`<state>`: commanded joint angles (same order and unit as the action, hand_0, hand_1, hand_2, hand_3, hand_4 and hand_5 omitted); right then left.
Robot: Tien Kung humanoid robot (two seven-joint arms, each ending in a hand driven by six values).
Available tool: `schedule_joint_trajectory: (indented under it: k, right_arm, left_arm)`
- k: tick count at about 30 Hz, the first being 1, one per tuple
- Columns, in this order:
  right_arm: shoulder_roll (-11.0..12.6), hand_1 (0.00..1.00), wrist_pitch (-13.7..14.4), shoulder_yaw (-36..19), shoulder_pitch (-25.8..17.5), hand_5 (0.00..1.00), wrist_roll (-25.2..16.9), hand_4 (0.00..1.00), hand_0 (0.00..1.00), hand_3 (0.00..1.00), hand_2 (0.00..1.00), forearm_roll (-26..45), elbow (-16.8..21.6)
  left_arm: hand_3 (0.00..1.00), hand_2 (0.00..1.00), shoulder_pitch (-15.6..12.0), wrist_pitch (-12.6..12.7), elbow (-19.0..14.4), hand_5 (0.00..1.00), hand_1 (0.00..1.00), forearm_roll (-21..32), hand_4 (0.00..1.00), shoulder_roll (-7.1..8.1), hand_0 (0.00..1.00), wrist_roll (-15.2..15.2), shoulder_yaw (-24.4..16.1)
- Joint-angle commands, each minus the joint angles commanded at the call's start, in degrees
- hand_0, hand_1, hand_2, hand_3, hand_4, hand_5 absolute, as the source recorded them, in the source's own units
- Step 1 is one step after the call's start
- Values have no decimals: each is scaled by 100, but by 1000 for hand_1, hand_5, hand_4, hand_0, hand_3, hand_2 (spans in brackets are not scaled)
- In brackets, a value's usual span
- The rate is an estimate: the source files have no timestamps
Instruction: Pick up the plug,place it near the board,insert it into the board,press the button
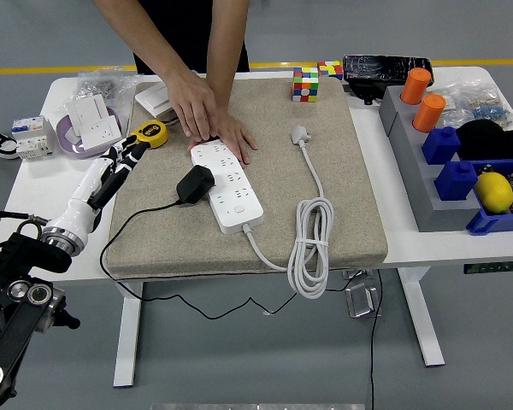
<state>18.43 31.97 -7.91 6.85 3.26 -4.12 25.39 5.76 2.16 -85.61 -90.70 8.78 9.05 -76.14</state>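
On the beige mat (342,171) that covers the middle of the white counter (410,239), the white power strip (229,186) lies with its long axis running from far-left to near-right. The black plug (194,183) sits at the strip's left long edge, about midway along it, touching or seated; from this height I cannot tell whether the pins are in a socket. Its black cord trails left and toward me, off the mat's near edge.

My left hand (120,162) is at the mat's left border, just beside the yellow tape measure (150,133), fingers (130,155) loosely extended and holding nothing. The plug lies to the right of it and slightly nearer me, apart from the fingertips. The left arm is the only one in reach; the right arm is not in view.

A person at the far side presses both hands (207,115) flat on the strip's far end, steadying it.

My reading: if the plug is in, what remains is the button; it should be toward the strip's near-right end, further from my hand than the plug, across the strip's width.

Hard to make out: the button itself, the plug's pins, and the sockets under the person's hands.
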Motion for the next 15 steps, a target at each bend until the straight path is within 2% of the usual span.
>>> schedule_joint_trajectory:
  k: [7,15]
  right_arm:
    - [1,899,4,28,-1,998,5,998,998,839,829,0,1]
    - [24,899,7,71,-5,998,4,998,998,839,828,12,0]
  left_arm:
    - [958,993,144,-126,307,998,998,-885,998,124,998,-21,324]
    - [954,991,376,-121,636,998,998,-939,998,161,998,-69,718]
